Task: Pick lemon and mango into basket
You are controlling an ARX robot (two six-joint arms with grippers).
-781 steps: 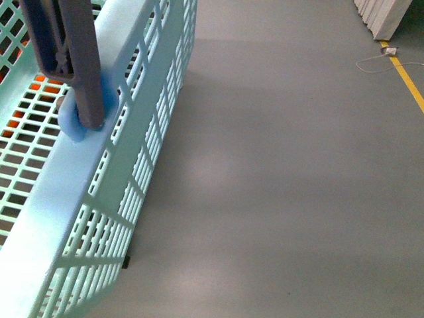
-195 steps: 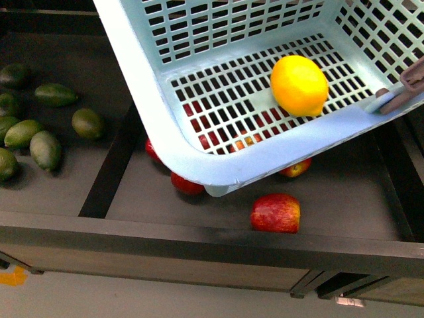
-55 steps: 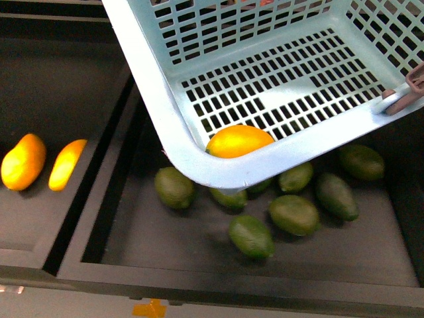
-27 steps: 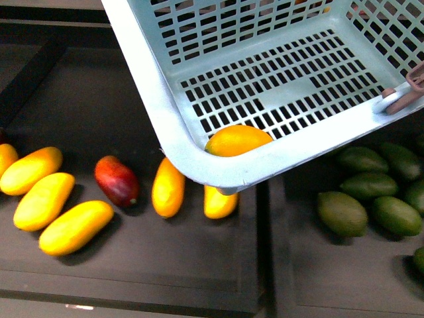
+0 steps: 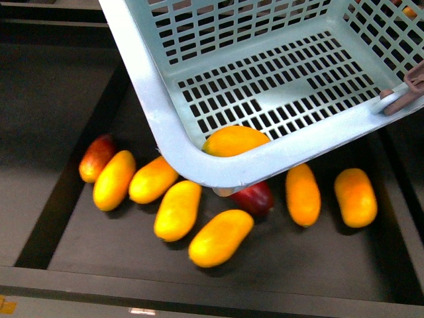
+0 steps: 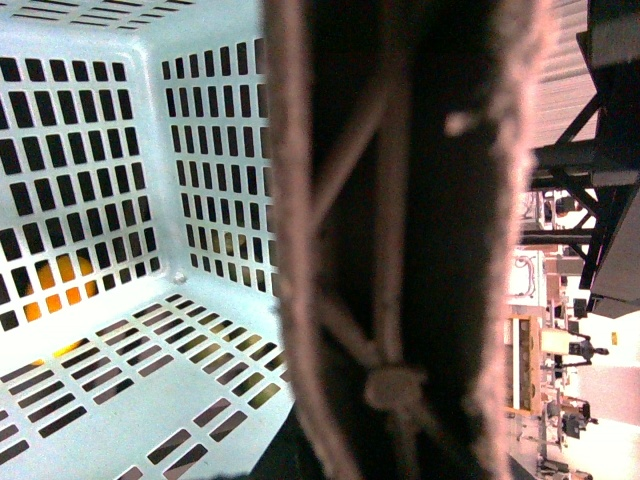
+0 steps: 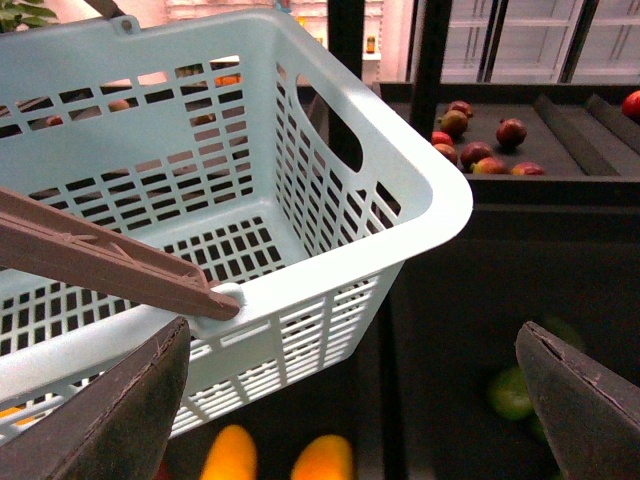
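Front view: bright-yellow oval lemon (image 5: 235, 139) lies, seemingly, in a corner of the pale aqua slotted plastic basket (image 5: 140, 86). My right pincer (image 7: 352, 330) is spread wide; my left pincer I cannot tell.

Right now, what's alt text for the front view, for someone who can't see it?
A pale blue slotted basket hangs tilted over a dark bin of orange-yellow mangoes. One lemon lies in its near corner.

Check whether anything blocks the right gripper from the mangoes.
Partly. The basket hangs with its corner over the middle mangoes; those at either side lie uncovered. The right gripper is open.
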